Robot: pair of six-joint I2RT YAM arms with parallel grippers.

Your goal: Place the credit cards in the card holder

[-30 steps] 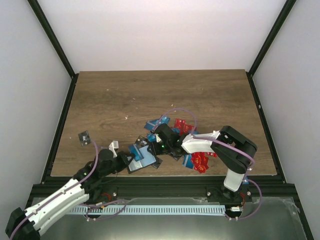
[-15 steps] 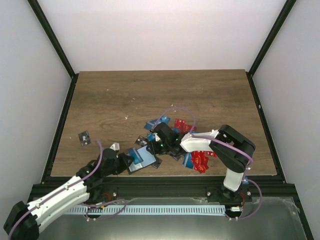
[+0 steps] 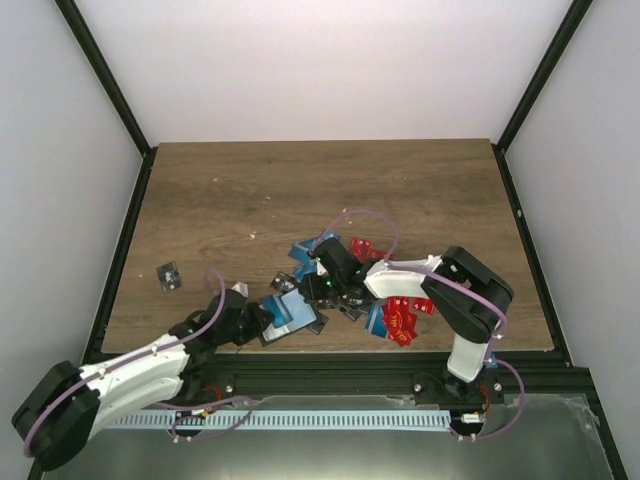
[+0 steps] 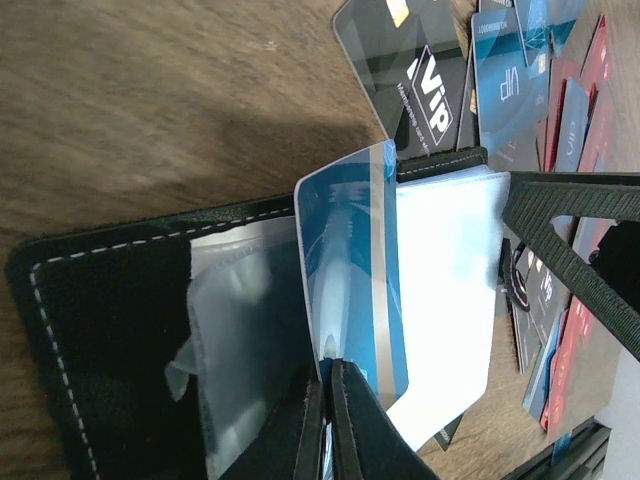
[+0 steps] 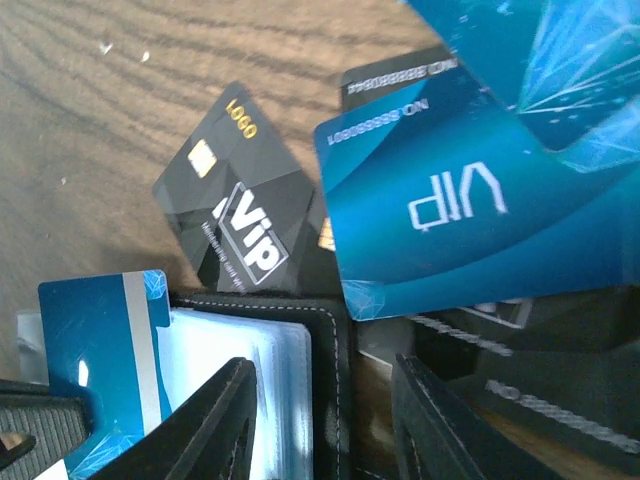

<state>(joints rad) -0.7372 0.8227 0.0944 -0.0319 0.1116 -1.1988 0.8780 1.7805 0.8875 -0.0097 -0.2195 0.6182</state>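
The black folding card holder point(image 4: 100, 330), edged in white stitching, lies open near the front of the brown wooden table point(image 3: 300, 190), with its clear plastic sleeves point(image 4: 240, 340) fanned up from the spine. A thin striped blue card point(image 4: 355, 260), with a silver band running along it, rises against those sleeves. One end of it is pinched in my left end effector point(image 4: 328, 400), whose fingers are clamped tight on it.

My right end effector point(image 5: 322, 395) sits low over the holder's other side with its fingers spread apart. The stitched edge lies between them, and as far as I can see it touches neither.

Just beyond the holder lies a black VIP card point(image 5: 235, 215), printed "LOGO" in gold beside a gold chip, with a white "VIP" badge. The small line under the badge is too fine to read. Just beside it is a blue VIP card point(image 5: 450, 225). Its white "VIP" is upside down to my right wrist, and its number line begins "NO:" and runs on in a row of eights. More blue and black cards are piled around these.

Red cards with white marks point(image 3: 403, 318) lie by my right arm near the table's front edge. One small dark card point(image 3: 168, 277) lies alone, well apart to the left.
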